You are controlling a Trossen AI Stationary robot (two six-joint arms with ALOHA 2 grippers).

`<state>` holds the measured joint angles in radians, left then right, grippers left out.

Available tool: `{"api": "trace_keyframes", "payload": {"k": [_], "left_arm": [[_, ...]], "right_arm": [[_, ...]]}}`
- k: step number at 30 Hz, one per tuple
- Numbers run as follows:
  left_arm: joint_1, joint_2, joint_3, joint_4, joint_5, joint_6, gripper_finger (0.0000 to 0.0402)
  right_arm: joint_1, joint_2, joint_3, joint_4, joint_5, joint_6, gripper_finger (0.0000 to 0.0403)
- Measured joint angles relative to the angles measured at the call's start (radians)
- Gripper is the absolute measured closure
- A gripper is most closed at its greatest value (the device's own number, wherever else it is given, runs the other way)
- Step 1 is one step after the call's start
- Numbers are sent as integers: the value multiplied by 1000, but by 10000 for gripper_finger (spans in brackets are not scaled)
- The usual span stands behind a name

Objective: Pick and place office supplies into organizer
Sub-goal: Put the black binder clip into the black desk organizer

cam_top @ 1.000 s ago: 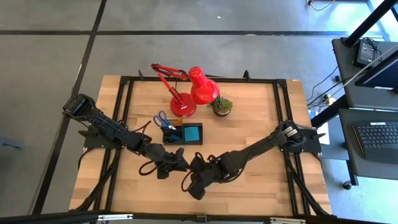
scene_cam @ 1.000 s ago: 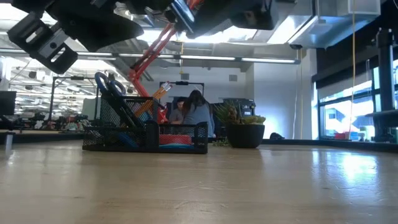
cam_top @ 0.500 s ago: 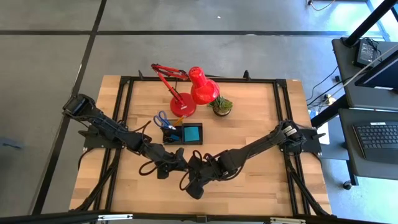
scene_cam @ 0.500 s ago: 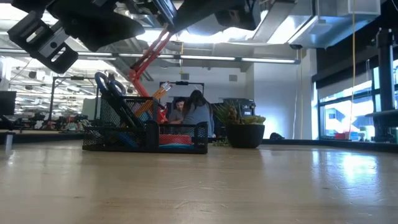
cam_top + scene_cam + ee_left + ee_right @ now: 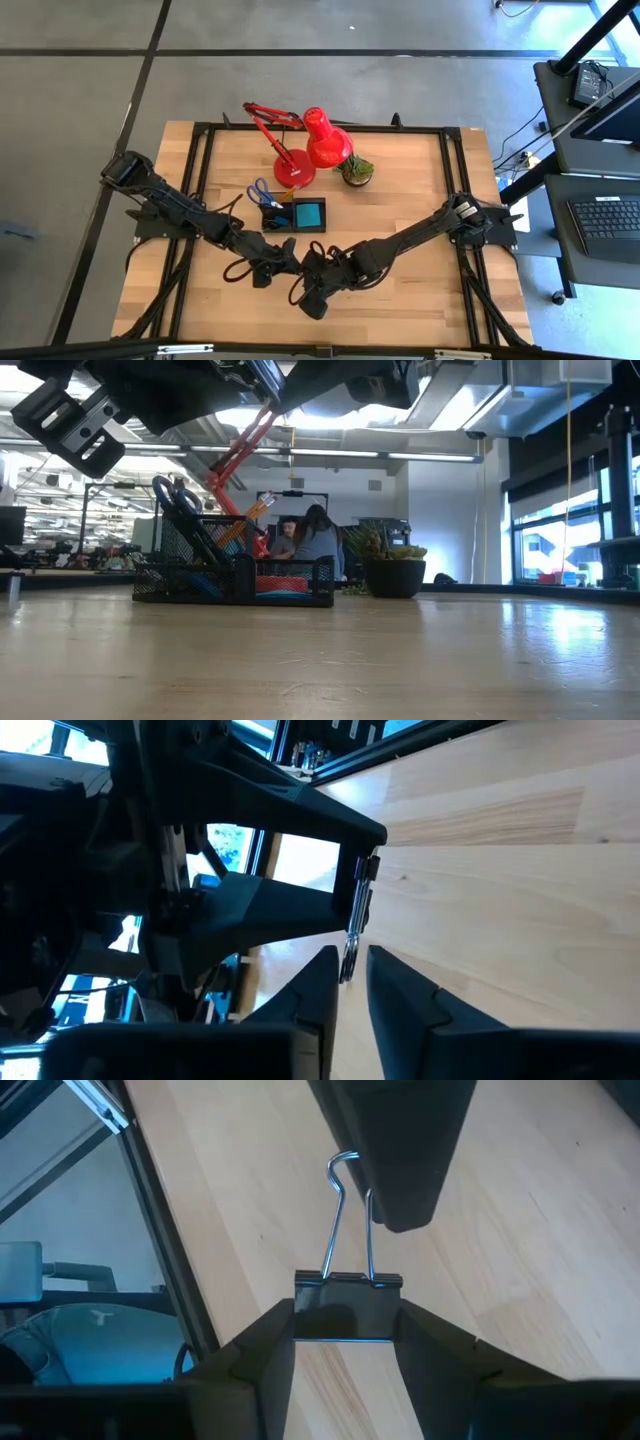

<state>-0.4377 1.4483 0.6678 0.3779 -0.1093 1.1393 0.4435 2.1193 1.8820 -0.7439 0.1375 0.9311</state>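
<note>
A black binder clip [image 5: 347, 1305] with silver wire handles hangs in the air above the near middle of the table. My right gripper [image 5: 347, 1330] is shut on its body. My left gripper [image 5: 352, 982] meets it from the opposite side, part open around the handles. From above, the two grippers [image 5: 293, 262] [image 5: 312, 268] touch tips and hide the clip. The black organizer [image 5: 295, 215] stands farther back, with blue-handled scissors [image 5: 262, 193] upright in a slot and a blue note pad [image 5: 309, 213] in its tray. My left gripper has the clip's wire handles [image 5: 352, 925] between its two fingers, near their free ends. The fingers come from the table's left, slanting slightly down, along the handles. My right gripper pinches the clip's black body [image 5: 347, 1315] between its two fingers, slanting down from the table's right. The clip is lifted clear, with its handles pointing away toward the left gripper.
A red desk lamp [image 5: 310, 145] and a small potted plant [image 5: 356, 170] stand behind the organizer at the far middle. Bare wood [image 5: 420, 290] lies around and below the grippers. People sit in the room beyond the table [image 5: 310, 540].
In the low view the dark gripper parts along the top edge have shifted slightly since the earliest frame. Both arms otherwise keep their places above the table.
</note>
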Motion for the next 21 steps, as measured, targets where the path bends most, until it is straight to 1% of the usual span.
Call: {"api": "trace_keyframes", "payload": {"k": [13, 17, 21], "left_arm": [[-5, 0, -1, -2, -1, -17, 392], [-20, 0, -1, -2, -10, -51, 387], [-34, 0, -1, -8, -17, -48, 366]], "right_arm": [[0, 0, 0, -1, 0, 3, 243], [0, 0, 0, 4, -1, 2, 243], [0, 0, 1, -3, 0, 6, 243]]}}
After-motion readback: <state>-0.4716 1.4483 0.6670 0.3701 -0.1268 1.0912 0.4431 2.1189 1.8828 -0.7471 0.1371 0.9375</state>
